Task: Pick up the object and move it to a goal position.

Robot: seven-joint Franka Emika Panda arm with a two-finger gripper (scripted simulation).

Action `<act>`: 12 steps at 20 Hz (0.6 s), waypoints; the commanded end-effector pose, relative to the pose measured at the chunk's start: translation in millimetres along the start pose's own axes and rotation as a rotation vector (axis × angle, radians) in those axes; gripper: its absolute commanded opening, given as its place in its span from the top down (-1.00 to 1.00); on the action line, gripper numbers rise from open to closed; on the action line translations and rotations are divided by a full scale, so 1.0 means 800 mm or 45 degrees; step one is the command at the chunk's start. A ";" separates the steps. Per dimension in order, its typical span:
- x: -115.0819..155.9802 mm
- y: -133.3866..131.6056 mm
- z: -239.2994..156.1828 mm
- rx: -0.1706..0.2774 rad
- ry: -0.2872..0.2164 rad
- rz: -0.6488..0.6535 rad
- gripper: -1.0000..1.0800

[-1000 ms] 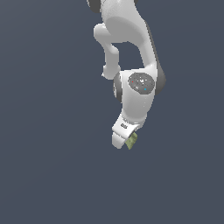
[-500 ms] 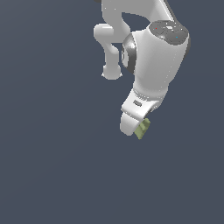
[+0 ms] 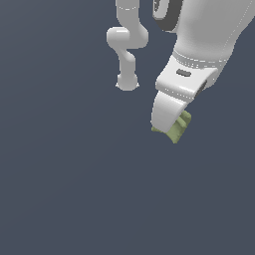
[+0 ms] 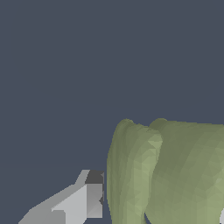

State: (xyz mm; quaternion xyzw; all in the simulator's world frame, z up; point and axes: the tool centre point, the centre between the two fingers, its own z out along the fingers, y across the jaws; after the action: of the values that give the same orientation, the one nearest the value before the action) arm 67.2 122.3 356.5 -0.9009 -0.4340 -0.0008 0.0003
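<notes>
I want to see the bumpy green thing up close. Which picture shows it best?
The wrist view: the olive-green object fills much of the picture, its ridged lobes clear. In the exterior view it is small, mostly hidden behind the white gripper.

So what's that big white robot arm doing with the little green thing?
The robot's white gripper is holding a small olive-green lumpy object, a bit like a tiny banana bunch. The wrist view shows the object right beside one finger. The arm is meant to carry it to a goal spot, which isn't visible here.

A bare simulated scene — flat, featureless slate-grey backdrop (image 3: 60,189) throughout.
</notes>
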 end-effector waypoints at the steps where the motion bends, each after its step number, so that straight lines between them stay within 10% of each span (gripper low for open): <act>1: 0.005 -0.003 -0.026 0.001 -0.001 0.000 1.00; 12: 0.022 -0.008 -0.106 0.001 -0.001 0.002 1.00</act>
State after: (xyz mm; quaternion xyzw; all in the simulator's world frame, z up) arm 72.7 138.7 434.2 -0.9013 -0.4333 -0.0004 0.0003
